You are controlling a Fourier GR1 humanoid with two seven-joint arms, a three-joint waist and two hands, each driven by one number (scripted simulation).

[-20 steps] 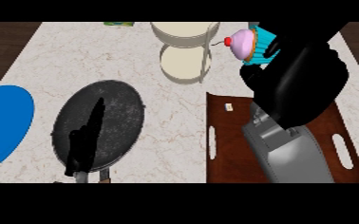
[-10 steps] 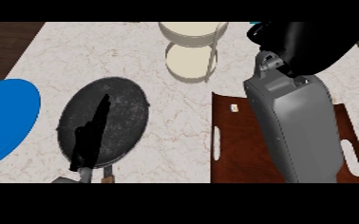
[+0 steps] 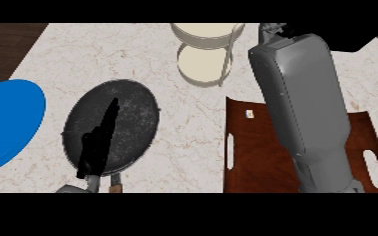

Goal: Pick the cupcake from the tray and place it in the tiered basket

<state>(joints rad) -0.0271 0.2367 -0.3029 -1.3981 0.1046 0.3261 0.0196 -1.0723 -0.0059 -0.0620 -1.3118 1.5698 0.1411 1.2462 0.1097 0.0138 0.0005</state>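
The tiered basket stands at the back of the counter, its cream upper tier [image 3: 207, 31] cut by the view's top and its lower tier [image 3: 203, 64] just in front. My right forearm [image 3: 299, 100] stretches over the brown tray [image 3: 251, 152] toward the back right. Only a black part of the right hand [image 3: 348, 39] shows at the top edge, right of the basket. The cupcake is in no part of the view. My left hand [image 3: 100, 139] rests open, fingers up, over the dark pan.
A dark round pan [image 3: 133, 110] lies on the marble counter at the left centre. A blue plate [image 3: 16, 115] sits at the left edge. A strip of dark wood [image 3: 15, 40] shows at the top left.
My right arm has stretched farther back; the hand and the pink cupcake it held have slid out past the top edge. The left hand has stayed still.
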